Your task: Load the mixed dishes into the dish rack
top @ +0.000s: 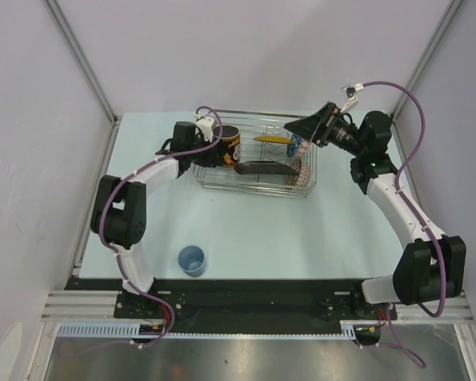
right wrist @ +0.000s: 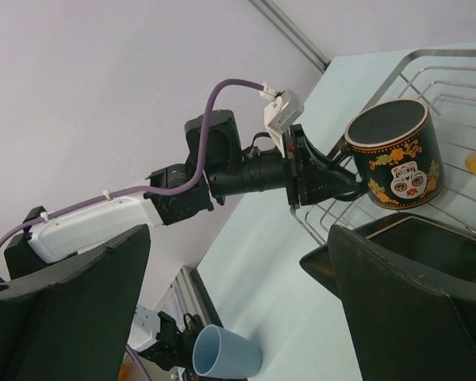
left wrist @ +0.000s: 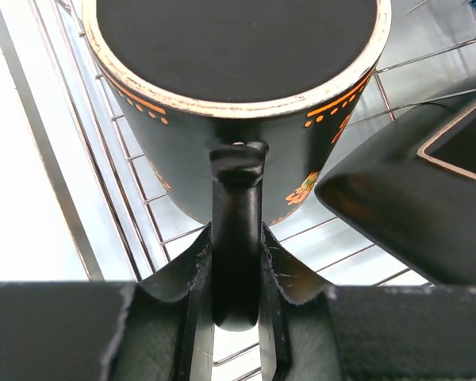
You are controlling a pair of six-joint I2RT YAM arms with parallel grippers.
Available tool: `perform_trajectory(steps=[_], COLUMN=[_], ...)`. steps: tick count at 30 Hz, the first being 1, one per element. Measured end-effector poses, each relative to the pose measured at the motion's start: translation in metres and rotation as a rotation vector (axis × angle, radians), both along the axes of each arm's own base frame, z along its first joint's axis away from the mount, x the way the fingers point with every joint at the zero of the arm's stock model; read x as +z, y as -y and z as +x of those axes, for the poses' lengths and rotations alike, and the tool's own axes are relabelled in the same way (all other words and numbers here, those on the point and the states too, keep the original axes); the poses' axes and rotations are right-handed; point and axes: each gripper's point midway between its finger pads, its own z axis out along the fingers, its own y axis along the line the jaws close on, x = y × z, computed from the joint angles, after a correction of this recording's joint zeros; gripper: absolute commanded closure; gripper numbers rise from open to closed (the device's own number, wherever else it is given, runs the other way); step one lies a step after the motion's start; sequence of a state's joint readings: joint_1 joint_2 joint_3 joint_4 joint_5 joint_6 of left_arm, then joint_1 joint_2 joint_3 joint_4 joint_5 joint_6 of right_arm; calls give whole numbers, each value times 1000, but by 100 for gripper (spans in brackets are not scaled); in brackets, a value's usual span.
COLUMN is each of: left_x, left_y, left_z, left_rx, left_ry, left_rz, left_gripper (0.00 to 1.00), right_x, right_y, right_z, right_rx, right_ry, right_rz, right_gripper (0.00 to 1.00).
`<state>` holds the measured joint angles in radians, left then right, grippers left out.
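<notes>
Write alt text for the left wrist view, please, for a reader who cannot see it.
The left hand grips the handle of a dark round mug with orange print, held over a silver wire dish rack. A dark square plate lies at the right, inside the rack.

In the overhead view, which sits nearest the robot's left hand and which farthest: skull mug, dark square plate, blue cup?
From the left hand:
1. skull mug, gripped by its handle.
2. dark square plate, in the rack, rightward.
3. blue cup, on the table's near side.
</notes>
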<state>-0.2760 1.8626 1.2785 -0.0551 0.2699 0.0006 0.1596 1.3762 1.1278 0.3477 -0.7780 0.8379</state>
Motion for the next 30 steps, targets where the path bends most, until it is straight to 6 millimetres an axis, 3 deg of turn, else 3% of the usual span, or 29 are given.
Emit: perform_trajectory(steps=[2, 4, 8, 13, 18, 21, 25, 30], left_x=[1, 0, -6, -7, -7, -8, -10, -10], left_y=[1, 1, 3, 9, 8, 6, 2, -3], left_z=[1, 0, -4, -10, -9, -6, -7, -4], left_rx=[-2, -2, -11, -28, -22, -13, -13, 3], left_ry=[4, 3, -34, -79, -108, -119, -132, -119], left_rz=[-4, -6, -10, -11, -4, 4, 22, 52], left_gripper=[72, 66, 46, 44, 50, 60, 86, 100], right_x=[1, 1, 3, 3, 3, 3, 2, 0], right_y=[2, 3, 4, 5, 6, 6, 5, 4], right_z=[1, 1, 0, 0, 1, 1, 0, 0], right_rx=[-3, -3, 1, 2, -1, 1, 5, 8], right_ry=[-1, -2, -2, -1, -2, -3, -6, -13], right_rz=[3, 6, 12, 14, 15, 15, 14, 11], right_gripper=[0, 0, 0, 0, 0, 0, 0, 0])
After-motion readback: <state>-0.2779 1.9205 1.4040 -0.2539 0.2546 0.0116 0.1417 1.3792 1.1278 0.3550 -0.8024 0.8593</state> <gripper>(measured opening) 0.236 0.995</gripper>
